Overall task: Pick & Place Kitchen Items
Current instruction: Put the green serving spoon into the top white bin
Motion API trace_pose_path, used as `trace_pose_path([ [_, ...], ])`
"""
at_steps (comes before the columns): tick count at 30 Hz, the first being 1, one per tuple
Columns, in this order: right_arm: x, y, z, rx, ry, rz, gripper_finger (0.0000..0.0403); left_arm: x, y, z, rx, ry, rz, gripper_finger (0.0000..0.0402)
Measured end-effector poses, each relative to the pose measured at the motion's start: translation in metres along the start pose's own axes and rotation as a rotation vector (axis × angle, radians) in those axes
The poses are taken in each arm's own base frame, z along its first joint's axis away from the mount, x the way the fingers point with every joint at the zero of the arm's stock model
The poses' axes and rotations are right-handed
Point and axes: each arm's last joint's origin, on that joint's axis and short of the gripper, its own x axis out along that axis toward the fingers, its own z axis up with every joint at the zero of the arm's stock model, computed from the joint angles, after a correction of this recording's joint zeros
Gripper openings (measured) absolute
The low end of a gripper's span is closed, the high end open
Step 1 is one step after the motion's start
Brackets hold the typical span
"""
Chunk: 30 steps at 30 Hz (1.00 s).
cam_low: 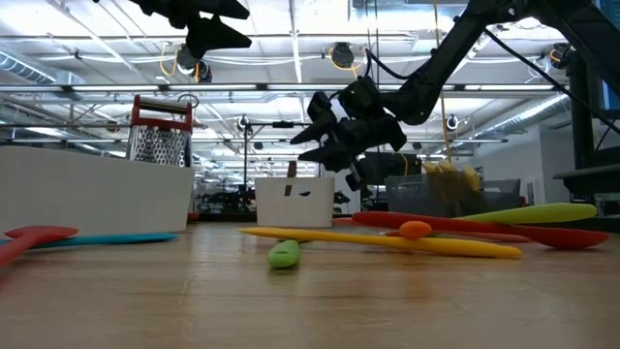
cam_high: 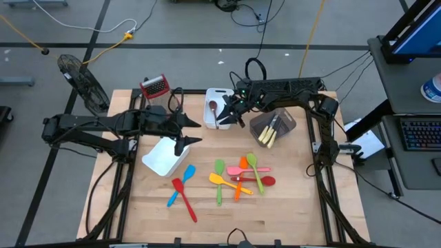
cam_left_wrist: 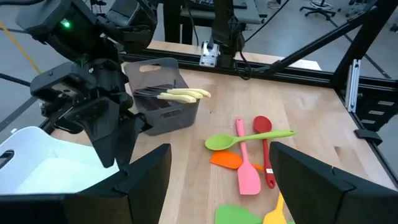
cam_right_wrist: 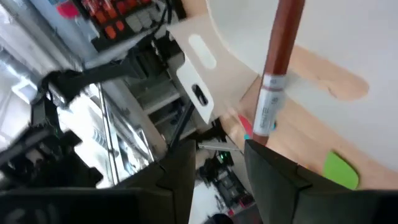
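Observation:
Several toy utensils lie flat on the table: a blue spatula (cam_high: 182, 183), a red spatula (cam_high: 186, 202), and a green, yellow, orange, pink and red cluster (cam_high: 241, 176). A brown spoon (cam_high: 214, 107) leans in the far white bin (cam_high: 209, 117), its handle (cam_right_wrist: 277, 74) sticking up. Cream utensils (cam_high: 270, 136) stand in the grey bin (cam_high: 265, 120). My right gripper (cam_high: 231, 116) is open above that white bin, just beside the handle's free end, holding nothing. My left gripper (cam_high: 198, 132) is open and empty, high beside the near white bin (cam_high: 164, 158).
A metal box grater (cam_high: 155, 85) with a red handle stands at the far left of the table. The two white bins and the grey bin fill the far half of the table. Bare wood (cam_high: 289, 207) lies along the near edge, right of the utensil cluster.

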Motion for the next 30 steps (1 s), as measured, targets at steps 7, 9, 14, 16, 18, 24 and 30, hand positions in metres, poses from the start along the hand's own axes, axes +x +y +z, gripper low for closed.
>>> trace_pose_path([
  [7, 0.002, 0.021, -0.025, -0.170, 0.104, 0.027, 0.0130, 0.000, -0.001, 0.000, -0.025, 0.003, -0.018, 0.0274],
  [9, 0.003, 0.029, -0.035, -0.229, 0.114, 0.037, 0.0130, 0.000, -0.002, -0.001, -0.027, 0.007, -0.030, 0.0274],
  [14, 0.005, 0.053, -0.070, -0.446, 0.155, 0.071, 0.0130, 0.000, -0.004, -0.002, -0.049, 0.023, -0.042, 0.0274],
  [16, 0.008, 0.058, -0.086, -0.515, 0.184, 0.065, 0.0130, 0.000, -0.005, -0.002, -0.065, 0.024, -0.046, 0.0274],
  [18, 0.010, 0.061, -0.104, -0.577, 0.211, 0.052, 0.0130, 0.000, -0.006, -0.002, -0.077, 0.023, -0.051, 0.0274],
  [24, 0.014, 0.063, -0.154, -0.736, 0.249, -0.033, 0.0130, 0.000, -0.007, -0.002, -0.158, 0.024, -0.053, 0.0273],
  [30, 0.005, 0.047, -0.196, -0.767, 0.247, -0.264, 0.0130, 0.000, -0.007, -0.002, -0.179, 0.022, -0.052, 0.0274],
])
